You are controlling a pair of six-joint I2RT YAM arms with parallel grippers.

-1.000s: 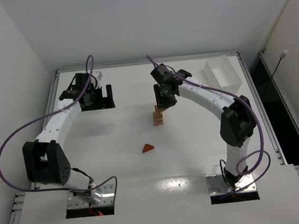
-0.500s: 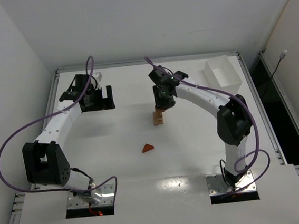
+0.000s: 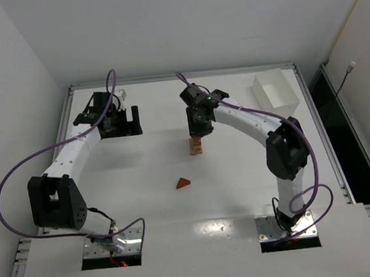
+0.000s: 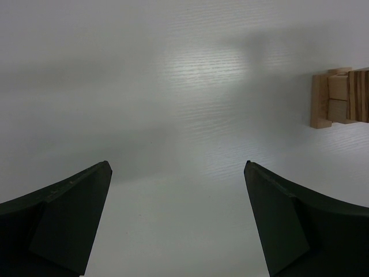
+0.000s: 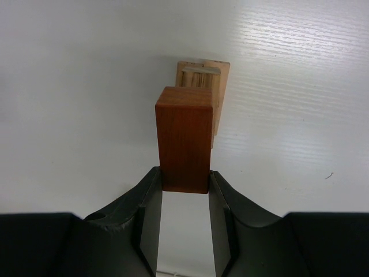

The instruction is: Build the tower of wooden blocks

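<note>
Tower (image 3: 196,146) position: near the middle of the white bench (image 3: 242,185), slightly toward the far side, directly beneath the right pincer (image 3: 196,129). The tower is a narrow upright stack of light tan wood blocks. In the right wrist view its top (image 5: 203,81) shows thin parallel slats and a pale strip, partly hidden by the brick. The right pincer (image 5: 185,176) is clenched on a reddish-brown brick (image 5: 184,147), with one black finger pressed against each long side. The brick is smooth, rectangular and noticeably darker than the tan pieces. It sits in line with the stack top, overlapping it in the wrist view; whether it touches the stack cannot be determined. The left pincer (image 4: 176,164) is fully released, its jaws spread wide over bare bench surface with nothing between them. It is at the far left of the bench (image 3: 127,121), well apart from the tower, whose tan blocks appear at the right edge of the left wrist view (image 4: 337,98). One reddish-brown wedge (image 3: 183,183) lies loose on the bench, nearer to the arm bases than the tower. A white box (image 3: 275,92) stands at the far right corner.
</note>
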